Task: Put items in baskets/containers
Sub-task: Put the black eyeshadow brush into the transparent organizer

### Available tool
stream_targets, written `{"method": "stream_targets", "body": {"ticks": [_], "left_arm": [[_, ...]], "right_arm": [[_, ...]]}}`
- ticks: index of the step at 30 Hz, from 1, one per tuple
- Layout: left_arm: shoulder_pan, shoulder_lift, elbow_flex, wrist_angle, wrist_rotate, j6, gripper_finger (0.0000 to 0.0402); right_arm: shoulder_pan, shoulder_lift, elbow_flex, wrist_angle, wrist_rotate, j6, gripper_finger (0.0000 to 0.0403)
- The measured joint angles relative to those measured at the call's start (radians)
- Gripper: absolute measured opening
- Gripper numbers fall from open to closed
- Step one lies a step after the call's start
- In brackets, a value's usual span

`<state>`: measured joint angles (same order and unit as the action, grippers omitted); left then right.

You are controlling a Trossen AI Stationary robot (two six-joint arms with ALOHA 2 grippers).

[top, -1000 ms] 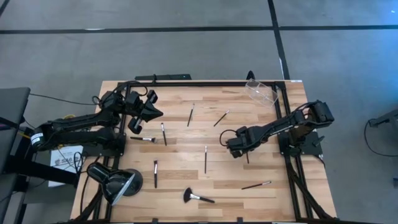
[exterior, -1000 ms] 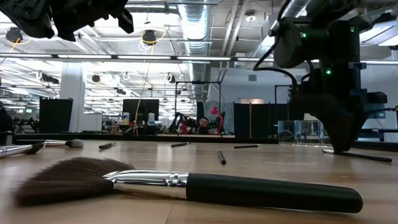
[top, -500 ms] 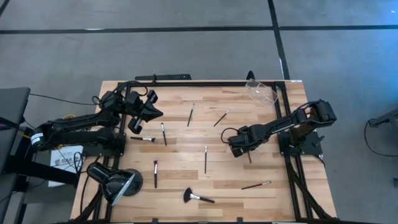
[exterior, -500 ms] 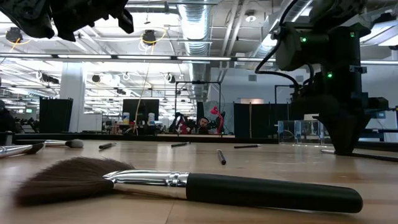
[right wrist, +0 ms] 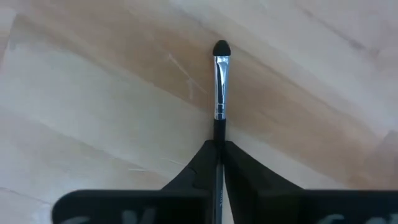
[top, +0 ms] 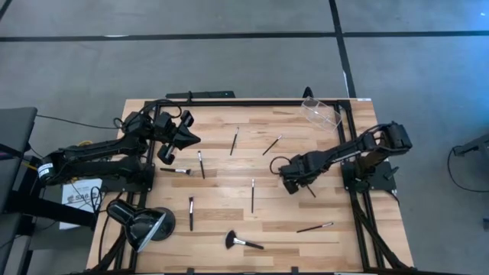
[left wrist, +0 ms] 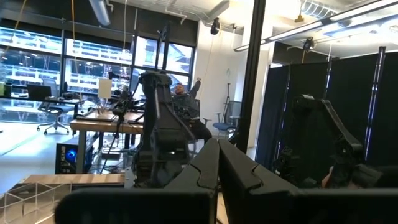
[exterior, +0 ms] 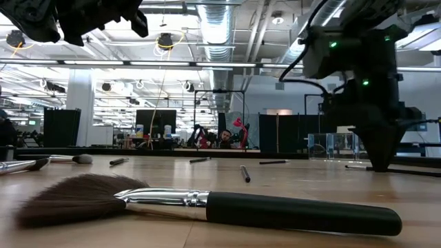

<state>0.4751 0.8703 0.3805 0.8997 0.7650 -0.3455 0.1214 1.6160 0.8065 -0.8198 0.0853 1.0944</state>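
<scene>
The right hand (top: pixel 289 183) is down low on the wooden bench (top: pixel 221 206), near the middle of its right half. Its two fingers (right wrist: pixel 198 163) are squeezed together on the handle of a thin brush (right wrist: pixel 220 81). The small dark tip of that brush sticks out past the fingers, and the brush lies flat on the wood.

The left hand (top: pixel 182 131) is up in the air over the far left part of the bench. Its fingers are pressed together and hold nothing.

The clear holder (top: pixel 321 112) sits at the far right corner of the bench, well apart from the right hand. I cannot tell if anything is inside it.

More thin brushes lie spread over the bench. The big fluffy brush (top: pixel 242 242) lies near the front edge, and in the low view it is closest to the camera. A black lamp (top: pixel 141 221) sits at the front left corner.
</scene>
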Motion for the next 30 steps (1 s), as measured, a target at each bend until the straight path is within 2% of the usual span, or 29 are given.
{"method": "stream_targets", "body": {"ticks": [4, 8, 19, 24, 30], "left_arm": [[0.000, 0.000, 0.000, 0.000, -0.001, 0.005, 0.0006], [0.000, 0.000, 0.000, 0.000, 0.000, 0.007, 0.0006], [0.000, 0.000, 0.000, -0.002, -0.001, 0.028, 0.0006], [0.000, 0.000, 0.000, -0.002, -0.010, 0.034, 0.0006], [0.000, 0.005, 0.000, -0.002, -0.017, 0.035, 0.0006]], "right_arm": [[0.012, -0.088, 0.037, 0.001, 0.147, -0.021, 0.0009], [0.024, -0.193, 0.036, 0.002, 0.225, -0.022, 0.0004], [0.096, -0.463, 0.028, -0.018, 0.686, -0.045, 0.0004], [0.048, -0.539, -0.011, 0.022, 0.769, -0.120, 0.0002], [-0.046, -0.619, -0.110, 0.253, 0.805, -0.334, 0.0003]]}}
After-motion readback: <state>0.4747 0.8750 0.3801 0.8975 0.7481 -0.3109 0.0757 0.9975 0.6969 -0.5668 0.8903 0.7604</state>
